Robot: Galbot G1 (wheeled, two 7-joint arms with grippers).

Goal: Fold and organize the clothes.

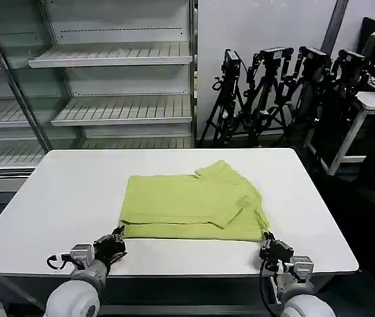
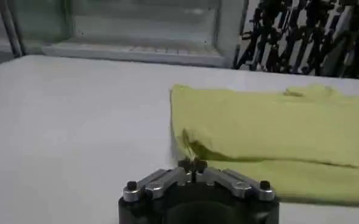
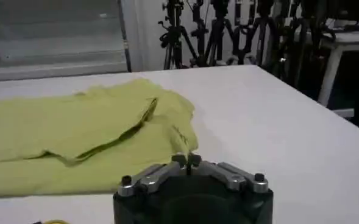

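The left gripper [image 1: 117, 239] is hovering at the bench's [image 1: 55, 198] near edge, fingers clenched on the near left corner of the folded T-shirt [image 1: 191, 205] lying mid-bench. The right gripper [image 1: 271, 246] is sitting at the shirt's near right corner, fingers likewise pressed together.

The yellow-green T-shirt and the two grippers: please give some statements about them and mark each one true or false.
1. The T-shirt lies partly folded on the white table. True.
2. The left gripper holds the shirt up in the air. False: the shirt lies flat on the table, and the gripper is shut at its near left corner.
3. The right gripper is at the shirt's near right corner. True.
4. A printed graphic shows on the shirt's top side. False: the visible side is plain.
5. The shelves behind the table are full of clothes. False: they are bare.
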